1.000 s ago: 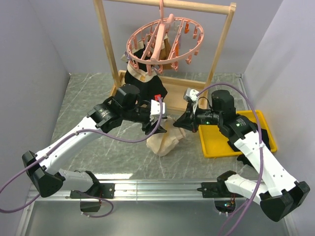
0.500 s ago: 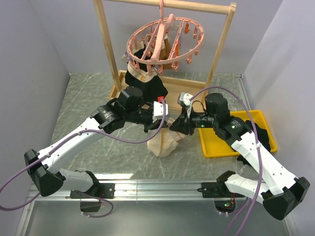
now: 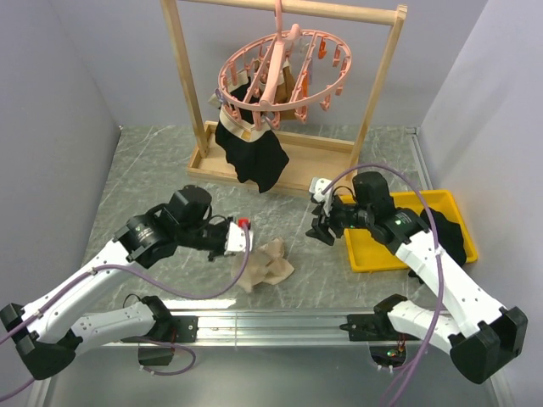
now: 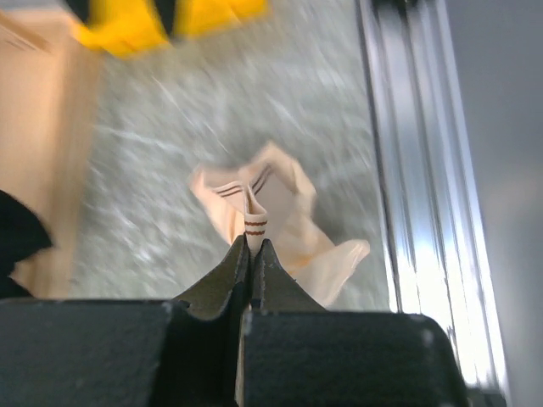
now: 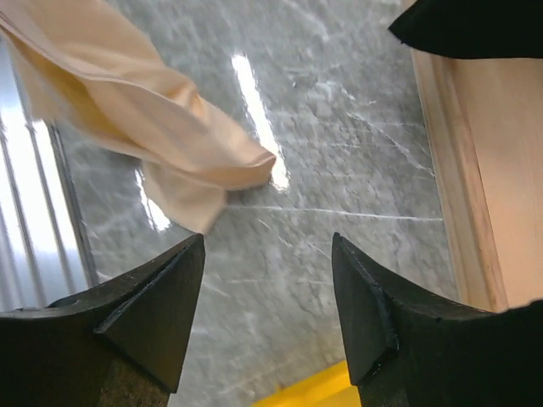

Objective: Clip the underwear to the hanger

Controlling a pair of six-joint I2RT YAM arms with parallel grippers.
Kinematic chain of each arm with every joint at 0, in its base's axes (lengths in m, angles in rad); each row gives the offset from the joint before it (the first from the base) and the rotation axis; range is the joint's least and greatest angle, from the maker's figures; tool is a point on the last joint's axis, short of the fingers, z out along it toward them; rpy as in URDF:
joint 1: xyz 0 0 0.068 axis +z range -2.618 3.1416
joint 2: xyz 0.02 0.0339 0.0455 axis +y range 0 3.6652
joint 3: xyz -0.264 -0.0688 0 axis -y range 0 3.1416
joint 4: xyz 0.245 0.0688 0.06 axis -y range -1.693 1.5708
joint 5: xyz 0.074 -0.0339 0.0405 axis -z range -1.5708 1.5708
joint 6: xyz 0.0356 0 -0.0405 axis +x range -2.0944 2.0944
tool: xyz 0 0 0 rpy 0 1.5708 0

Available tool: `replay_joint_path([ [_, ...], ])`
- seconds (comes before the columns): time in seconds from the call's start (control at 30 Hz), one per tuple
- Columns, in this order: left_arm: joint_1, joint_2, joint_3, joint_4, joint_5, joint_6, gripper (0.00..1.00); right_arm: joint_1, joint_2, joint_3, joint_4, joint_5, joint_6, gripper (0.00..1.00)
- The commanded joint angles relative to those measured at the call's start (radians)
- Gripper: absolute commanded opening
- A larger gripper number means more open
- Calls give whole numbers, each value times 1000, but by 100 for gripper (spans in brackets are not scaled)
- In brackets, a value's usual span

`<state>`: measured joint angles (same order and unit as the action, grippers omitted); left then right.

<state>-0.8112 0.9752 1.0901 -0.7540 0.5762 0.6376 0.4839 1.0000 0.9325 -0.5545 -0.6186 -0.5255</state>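
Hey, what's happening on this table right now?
The left gripper is shut on a fold of the beige underwear, which hangs above the table. The right gripper is open and apart from it, by the yellow tray. The pink hanger hangs from the wooden rack behind; the underwear is not clipped on yet.

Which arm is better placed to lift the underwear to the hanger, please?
Left: the left gripper is shut on the underwear, while the right gripper stands open and empty, apart from it.
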Motion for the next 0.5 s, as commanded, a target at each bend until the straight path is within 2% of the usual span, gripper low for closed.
replay_joint_path([
  [0.0,0,-29,-62,-156,5,175,0,-7,41,5,-33,-12,-191,68],
  [0.23,0,-66,-150,-185,-30,241,0,4,193,-3,-2,-121,-393,68],
  [0.3,0,-76,-163,-176,-35,240,0,8,225,-17,16,-139,-459,71],
  [0.47,4,-92,-200,-153,-56,225,0,73,302,-78,83,-86,-605,69],
])
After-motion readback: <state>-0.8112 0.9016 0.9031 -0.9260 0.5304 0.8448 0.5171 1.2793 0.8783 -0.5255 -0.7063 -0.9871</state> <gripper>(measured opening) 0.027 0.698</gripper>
